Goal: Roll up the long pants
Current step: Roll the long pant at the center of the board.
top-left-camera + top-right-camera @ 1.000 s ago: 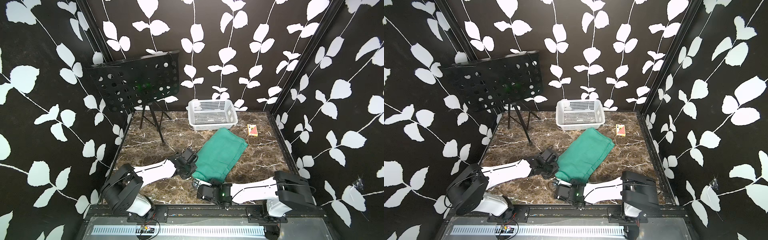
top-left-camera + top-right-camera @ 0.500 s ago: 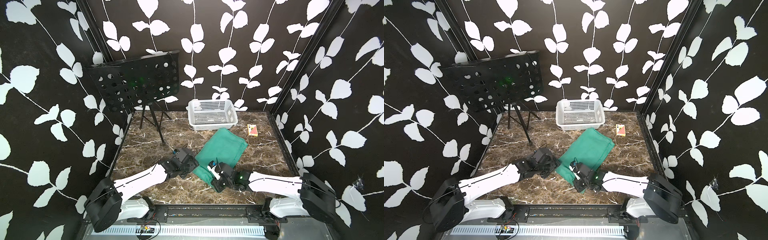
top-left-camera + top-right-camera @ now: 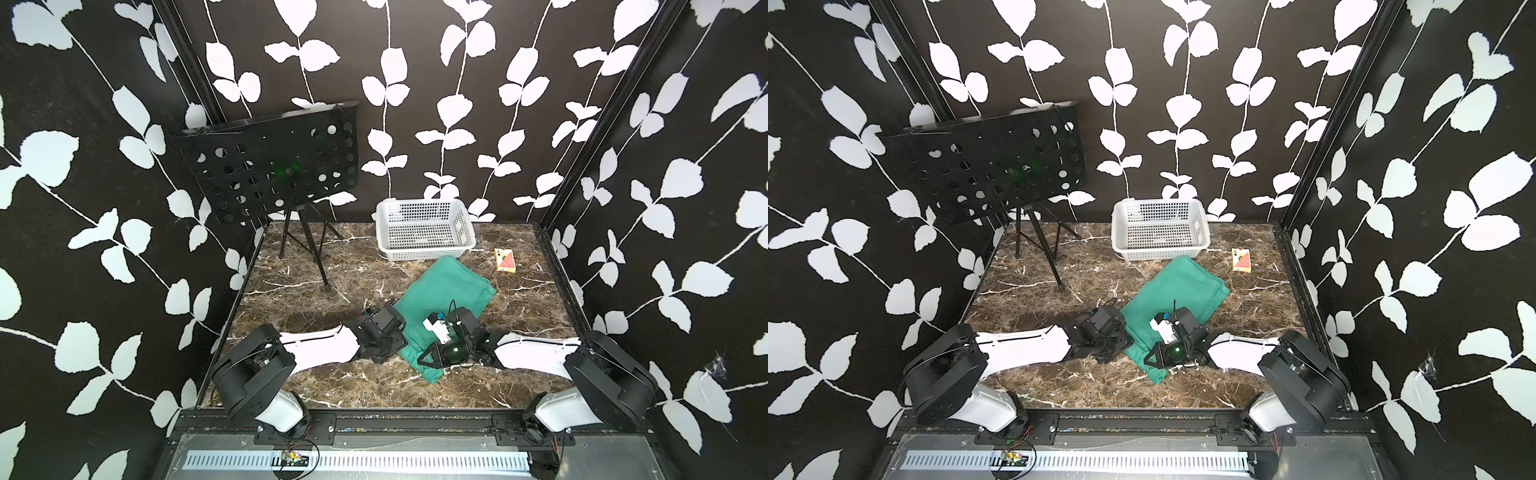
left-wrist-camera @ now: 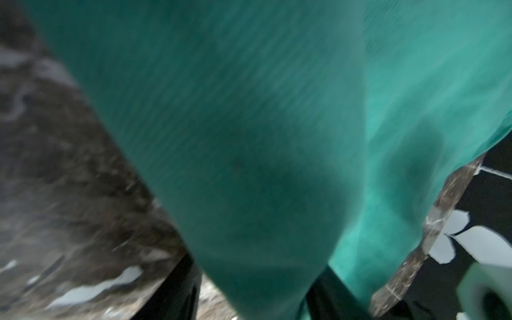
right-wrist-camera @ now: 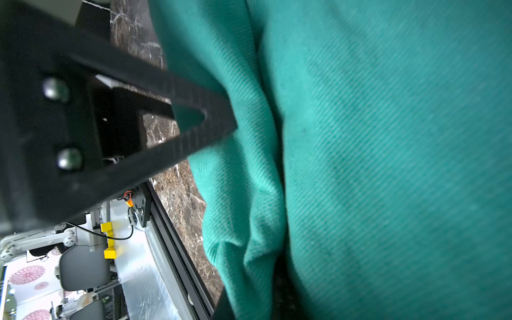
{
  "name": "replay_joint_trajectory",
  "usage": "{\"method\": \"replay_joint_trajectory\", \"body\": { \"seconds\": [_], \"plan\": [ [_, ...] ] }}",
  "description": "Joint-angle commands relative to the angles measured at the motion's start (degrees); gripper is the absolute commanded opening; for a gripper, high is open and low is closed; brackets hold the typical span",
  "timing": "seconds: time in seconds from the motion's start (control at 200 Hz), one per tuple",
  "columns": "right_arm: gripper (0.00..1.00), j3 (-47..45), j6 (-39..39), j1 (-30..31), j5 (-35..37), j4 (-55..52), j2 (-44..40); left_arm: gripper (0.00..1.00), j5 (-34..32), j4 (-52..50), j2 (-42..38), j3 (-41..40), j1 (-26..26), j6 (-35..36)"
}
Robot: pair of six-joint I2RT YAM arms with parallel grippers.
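1. The long pants (image 3: 453, 291) lie folded into a long teal band that slants across the marble surface (image 3: 316, 274). The far end sits just in front of the white basket (image 3: 424, 232), and the near end lies between the two arms.
2. The right arm is what has just changed. A moment earlier it lay low along the front edge with its gripper at the near corner of the cloth. Now it reaches over the near end with its wrist rolled, and the right gripper (image 3: 424, 360) rests on the cloth.
3. The right gripper is open. In the right wrist view its finger (image 5: 219, 122) presses into a bunched ridge of cloth, but it does not seem to pinch the near hem.
4. The left gripper (image 3: 398, 338) sits at the pants' left edge, close to where it was earlier, though its arm stretched out and drew back in between. Its wrist view is blurred and full of cloth, so I cannot tell how far it is open or whether it holds anything.
5. The pants have hardly shifted. The slant and the far end are the same, and neither top view shows a rolled turn.
6. My judgement is that the rolling is only starting. The first turn toward the basket is not yet made.
7. The playing-card box (image 3: 505, 261) and the music stand (image 3: 270, 166) stand as before.
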Motion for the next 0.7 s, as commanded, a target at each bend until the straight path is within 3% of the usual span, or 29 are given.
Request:
{"method": "replay_joint_trajectory", "body": {
  "seconds": [0.0, 0.045, 0.14, 0.24, 0.375, 0.47, 0.55, 0.695],
  "plan": [
    [0.0, -2.2, 0.2, -0.41, 2.85, -5.45, -1.39, 0.51, -2.96, -1.03, 1.75, 0.52, 2.39, 0.82],
    [0.04, -1.86, -0.98, -0.4, 4.95, -8.17, -2.7, 0.45, -3.12, -1.09, 2.16, 0.2, 3.13, 0.75],
    [0.32, -0.36, -4.18, -0.15, 10.55, -14.09, -5.95, 0.32, -3.08, -1.09, 2.37, -0.92, 4.26, 0.0],
    [0.51, 3.01, -9.03, 3.12, 19.18, -19.66, -10.13, 0.3, -3.28, -2.65, 1.62, -1.74, 4.59, -0.99],
    [0.68, 8.69, -16.8, 14.63, 41.06, -26.01, -15.31, 0.3, -4.07, -5.18, -0.71, -2.96, 4.59, -2.43],
    [0.73, 10.49, -22.83, 23.35, 55.93, -26.06, -16.28, 0.31, -4.2, -5.0, -2.22, -4.23, 4.54, -3.34],
    [0.75, 11.29, -28.15, 28.92, 64.1, -24.02, -14.26, 0.31, -4.13, -4.74, -2.74, -4.52, 4.59, -3.49],
    [0.75, 13.09, -34.97, 34.63, 68.16, -18.72, -6.14, 0.31, -3.65, -4.3, -2.56, -4.01, 4.59, -3.32]
  ]
}}
